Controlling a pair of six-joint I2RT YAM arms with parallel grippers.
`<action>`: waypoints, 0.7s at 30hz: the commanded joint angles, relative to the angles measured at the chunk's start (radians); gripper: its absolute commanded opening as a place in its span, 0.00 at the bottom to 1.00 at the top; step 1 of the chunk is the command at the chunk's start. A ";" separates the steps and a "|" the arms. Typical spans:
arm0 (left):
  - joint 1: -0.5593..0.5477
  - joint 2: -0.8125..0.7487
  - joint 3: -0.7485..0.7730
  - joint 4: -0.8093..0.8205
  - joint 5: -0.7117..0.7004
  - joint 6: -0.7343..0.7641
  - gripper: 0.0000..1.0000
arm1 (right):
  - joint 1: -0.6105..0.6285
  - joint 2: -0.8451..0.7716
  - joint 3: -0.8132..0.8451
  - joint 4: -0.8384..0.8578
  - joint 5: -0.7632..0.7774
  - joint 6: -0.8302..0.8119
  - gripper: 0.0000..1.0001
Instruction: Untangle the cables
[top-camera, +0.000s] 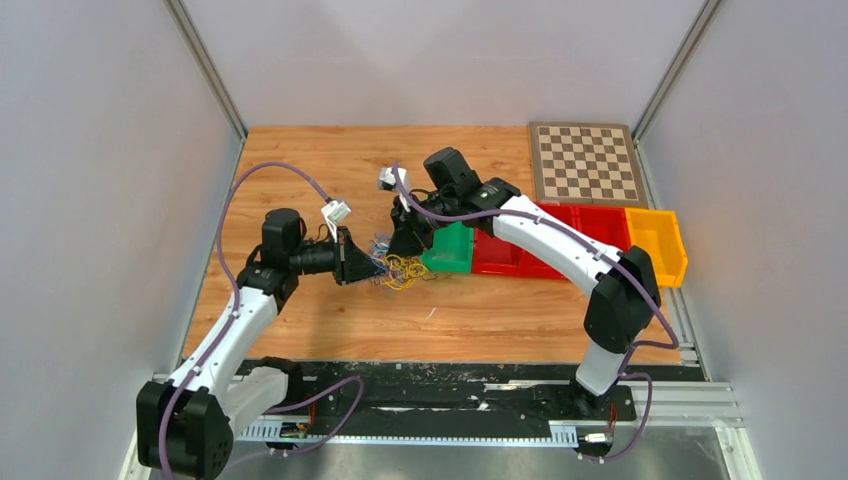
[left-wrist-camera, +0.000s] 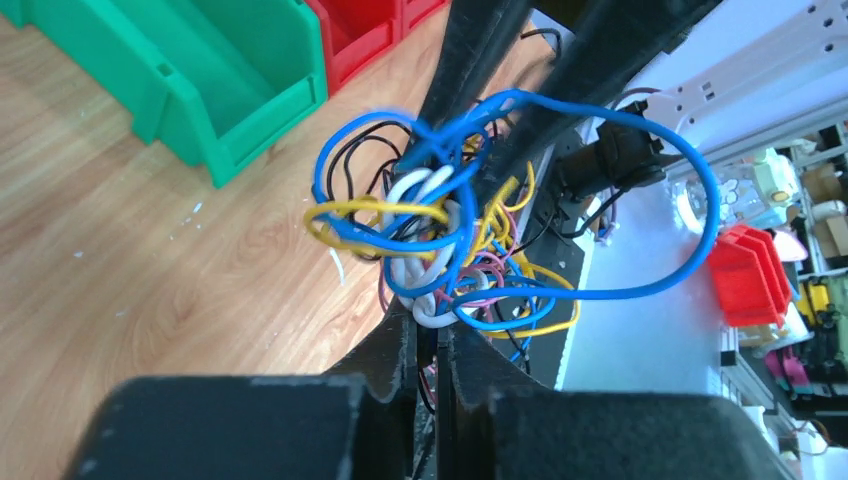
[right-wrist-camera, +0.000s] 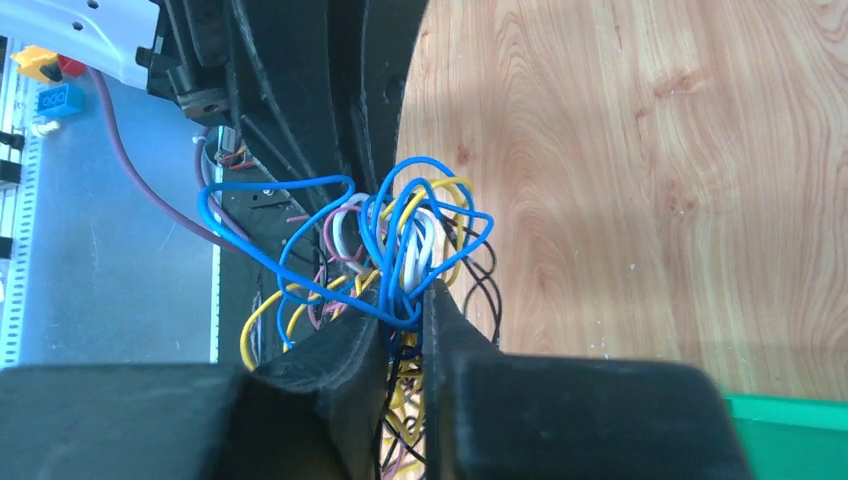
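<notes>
Both the left end effector (left-wrist-camera: 432, 328) and right end effector (right-wrist-camera: 408, 308) clamp the cables (top-camera: 397, 268), green bin (top-camera: 455, 250) alongside.

You see your right tool (right-wrist-camera: 405, 318) pinching the cables (right-wrist-camera: 385, 240), a blue, yellow and white knot, over the table (right-wrist-camera: 650, 180).

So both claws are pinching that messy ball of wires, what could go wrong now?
The left gripper and right gripper both seem clamped on the same wire clump, so pulling apart might tighten the knots instead of loosening them. The big blue loop sticks out loose and could snag on something. The green bin sits close by, so a wire might catch its edge.
</notes>
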 joint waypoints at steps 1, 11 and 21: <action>-0.005 -0.005 0.027 0.041 0.010 0.008 0.01 | -0.049 -0.074 -0.072 0.048 -0.068 0.031 0.31; -0.010 0.006 0.005 0.081 0.061 -0.013 0.00 | -0.157 -0.113 -0.295 0.131 -0.148 0.068 0.75; -0.014 0.059 0.030 0.093 0.055 -0.049 0.00 | -0.160 -0.076 -0.257 0.124 -0.138 0.010 0.06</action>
